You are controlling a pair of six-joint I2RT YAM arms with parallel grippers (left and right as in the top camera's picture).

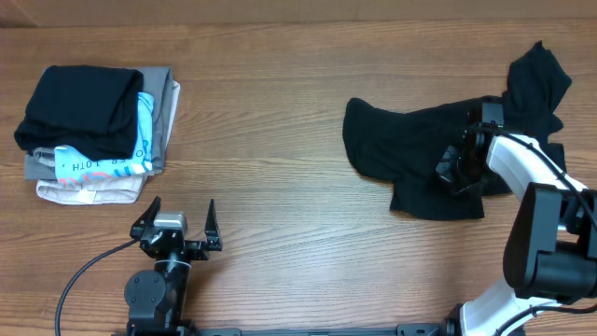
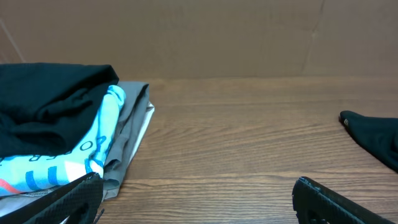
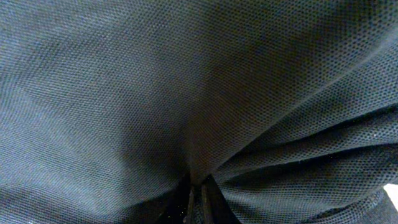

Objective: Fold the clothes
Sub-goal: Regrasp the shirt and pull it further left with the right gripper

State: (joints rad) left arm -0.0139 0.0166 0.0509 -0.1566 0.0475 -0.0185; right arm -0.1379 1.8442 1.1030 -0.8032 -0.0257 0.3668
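- A black shirt (image 3: 186,81) fills almost the whole view, so close that its fine dotted weave shows.
- The cloth is smooth and flat across the upper left, and lies in soft ridges on the right.
- Several creases run in from the right and lower right and meet at one spot at the bottom centre.
- There the right gripper (image 3: 198,202) has its two dark fingertips pressed together, with a pinch of the cloth caught between them.
- A small pale patch (image 3: 393,190) shows at the lower right edge; what it is cannot be told.
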